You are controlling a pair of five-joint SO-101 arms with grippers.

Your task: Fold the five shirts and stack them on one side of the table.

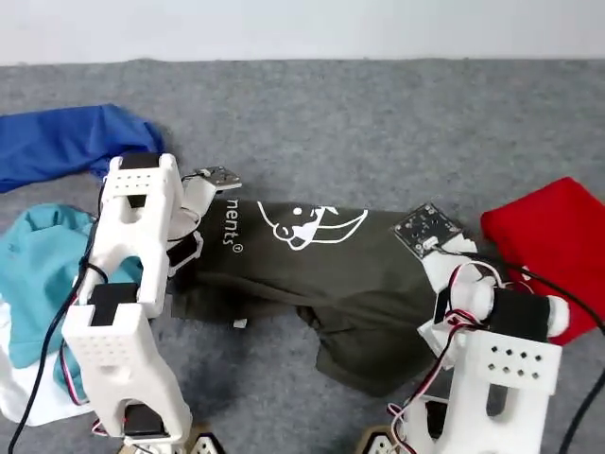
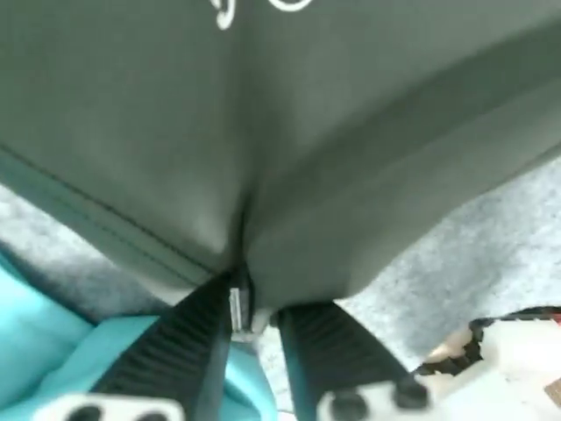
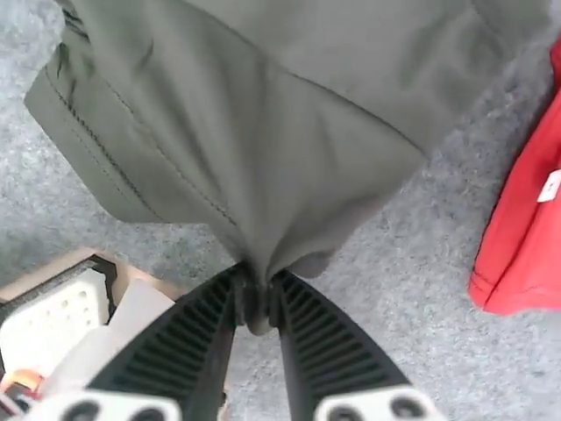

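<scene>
Olive shirt [image 1: 331, 274]: mid-surface [image 1: 378, 123], spread left to right, print up.
Left claw [image 2: 254, 303]: pinched shut on its left end.
Right claw [image 3: 257, 285]: pinched shut on its right end.
Red shirt [image 1: 553, 241]: right.
Blue shirt [image 1: 66, 142], teal shirt [image 1: 43, 265]: left.

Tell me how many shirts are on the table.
5: blue shirt back left, teal shirt front left, white shirt partly under it, dark shirt in the middle, red shirt on the right.

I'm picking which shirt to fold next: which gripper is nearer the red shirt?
Right. The right gripper pinches the dark olive shirt at the end near the red shirt. The left gripper grips that shirt's far end, by the teal shirt.
</scene>
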